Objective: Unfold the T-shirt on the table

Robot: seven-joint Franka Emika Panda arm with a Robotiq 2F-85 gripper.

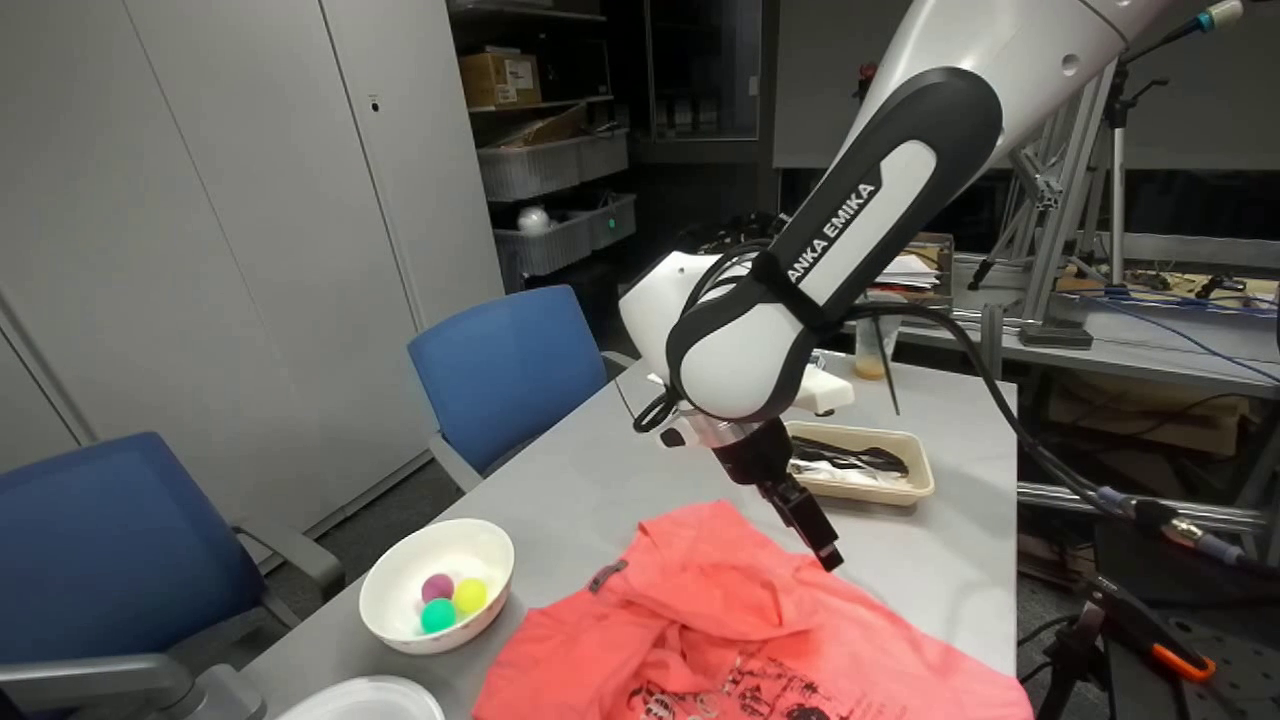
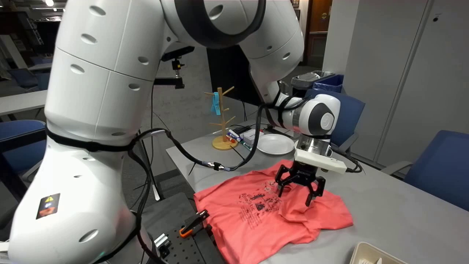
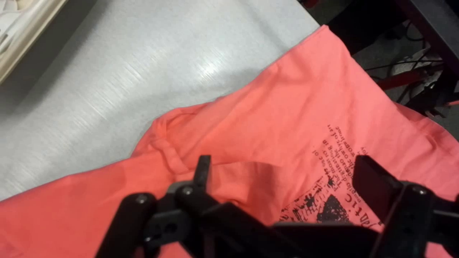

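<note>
The coral-red T-shirt [image 1: 880,650] lies rumpled on the light-grey table [image 1: 960,570], with part of it folded over its dark-lettered front. In an exterior view a bunched fold of the T-shirt [image 2: 234,205] covers part of the print. The wrist view shows the T-shirt [image 3: 283,96] with one corner at the table's edge and a loose fold below the jaws. My gripper [image 2: 294,198] is open, pointing down above the bunched fold, with nothing between its fingers. It also shows open in the wrist view [image 3: 283,161]. The fingertips do not touch the cloth.
A white bowl [image 1: 390,610] with coloured balls and a white plate [image 2: 274,144] stand near the shirt. A beige tray [image 1: 915,485] of cutlery is on the table. A wooden stand [image 2: 222,124] and markers are at the far end. A clamp [image 2: 192,224] sits by the robot base.
</note>
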